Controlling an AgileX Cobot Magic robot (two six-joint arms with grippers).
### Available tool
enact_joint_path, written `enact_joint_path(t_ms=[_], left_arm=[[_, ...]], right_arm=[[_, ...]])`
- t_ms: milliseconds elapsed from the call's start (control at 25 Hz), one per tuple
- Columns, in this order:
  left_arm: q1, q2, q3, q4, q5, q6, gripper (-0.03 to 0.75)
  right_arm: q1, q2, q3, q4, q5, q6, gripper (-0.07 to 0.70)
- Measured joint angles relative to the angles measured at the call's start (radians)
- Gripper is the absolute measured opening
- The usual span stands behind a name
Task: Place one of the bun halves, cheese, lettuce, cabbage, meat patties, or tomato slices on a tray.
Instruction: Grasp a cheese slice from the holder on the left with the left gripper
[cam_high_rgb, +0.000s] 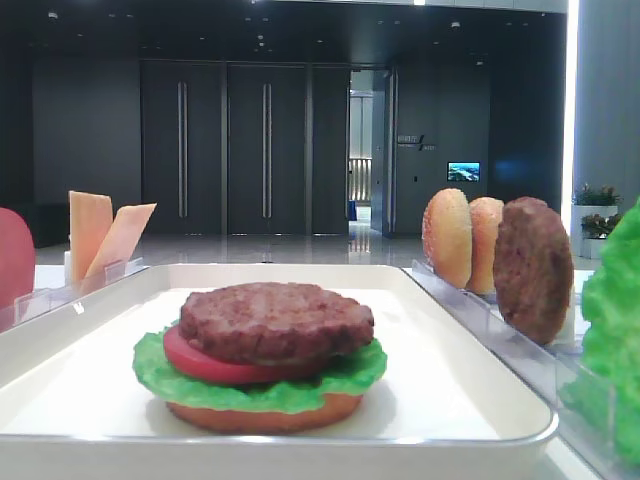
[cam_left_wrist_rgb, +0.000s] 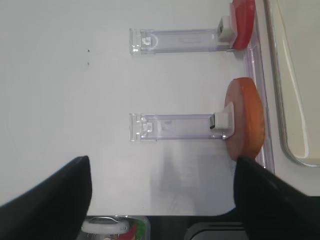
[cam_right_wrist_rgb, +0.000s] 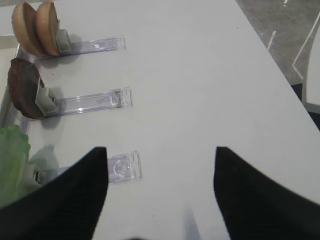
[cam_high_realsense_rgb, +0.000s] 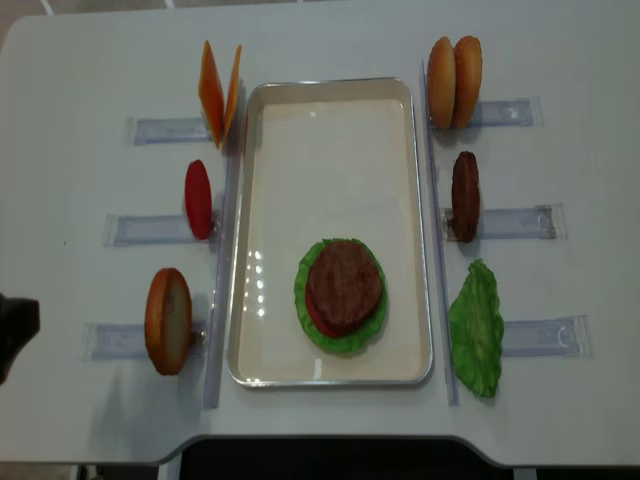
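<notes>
The white tray (cam_high_realsense_rgb: 240, 230) lies mid-table and carries a stack: bun half, lettuce (cam_high_realsense_rgb: 310, 325), tomato slice, with a meat patty (cam_high_realsense_rgb: 344, 280) on top. Left of it, racks hold two cheese slices (cam_high_realsense_rgb: 218, 92), a tomato slice (cam_high_realsense_rgb: 198, 198) and a bun half (cam_high_realsense_rgb: 168, 320). To its right stand two bun halves (cam_high_realsense_rgb: 455, 80), a patty (cam_high_realsense_rgb: 465, 195) and lettuce (cam_high_realsense_rgb: 476, 325). My left gripper (cam_left_wrist_rgb: 161, 165) hangs open and empty over bare table, left of the bun half (cam_left_wrist_rgb: 245, 122). My right gripper (cam_right_wrist_rgb: 160, 150) is open and empty, right of the lettuce (cam_right_wrist_rgb: 12, 160).
Clear slotted racks (cam_high_realsense_rgb: 515, 220) stick out from both long sides of the tray. The table's front edge (cam_left_wrist_rgb: 150, 216) runs just under my left gripper, with a small container below it. A dark part of the left arm (cam_high_realsense_rgb: 15, 330) shows at the table's left edge.
</notes>
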Motion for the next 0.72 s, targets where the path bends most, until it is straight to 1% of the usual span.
enact_joint_path(t_ms=[160, 440, 560, 720], left_arm=[[0.0, 0.163, -0.058, 0.003, -0.029, -0.006, 0.688], [0.0, 0.443, -0.151, 0.005, -0.051, -0.025, 0.688], [0.0, 0.544, -0.22, 0.005, -0.071, -0.025, 0.688], [0.0, 0.678, -0.344, 0.004, -0.073, -0.02, 0.688]], right_arm=[[0.0, 0.0, 0.0, 0.0, 0.0, 0.0, 0.437], [0.0, 0.0, 0.0, 0.0, 0.0, 0.0, 0.435], [0.0, 0.0, 0.0, 0.0, 0.0, 0.0, 0.435], [0.0, 0.0, 0.0, 0.0, 0.0, 0.0, 0.435]])
